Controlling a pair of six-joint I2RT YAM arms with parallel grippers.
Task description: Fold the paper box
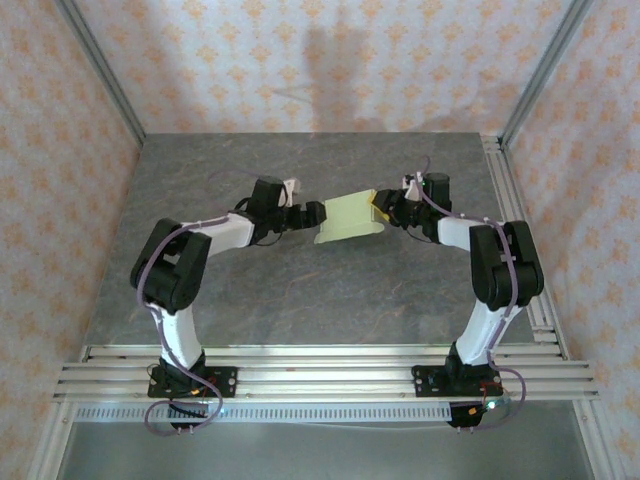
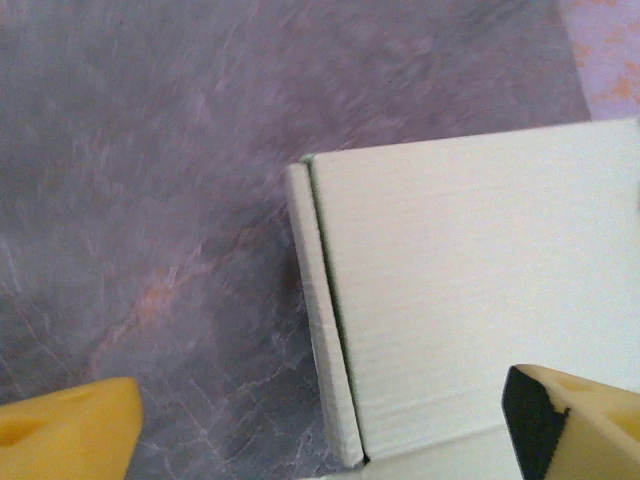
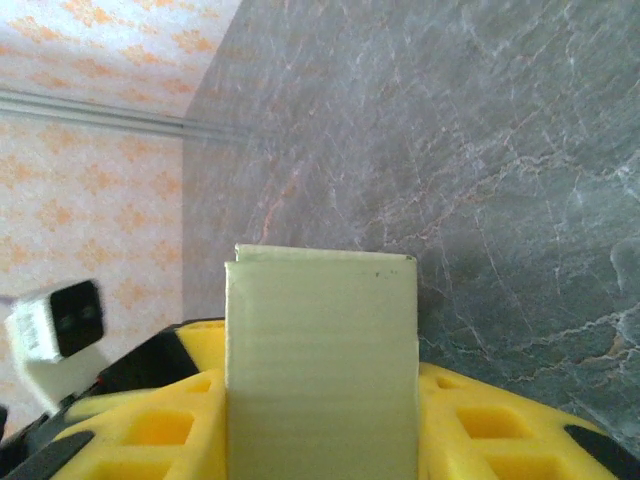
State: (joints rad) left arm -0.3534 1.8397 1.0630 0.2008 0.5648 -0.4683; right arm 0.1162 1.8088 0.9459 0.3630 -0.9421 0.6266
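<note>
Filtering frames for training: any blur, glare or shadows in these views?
Left wrist: motion blur, table veining smeared, paper box edges soft. Right wrist: crisp, no glare. Top external: even light, faint shadow on the back wall.

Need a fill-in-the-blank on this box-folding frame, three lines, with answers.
1. The paper box sits ____ the two grippers.
2. The right gripper clamps the box between its ____ fingers.
3. The left gripper is ____, its jaws standing wide apart.
Missing words: between; yellow; open.
</note>
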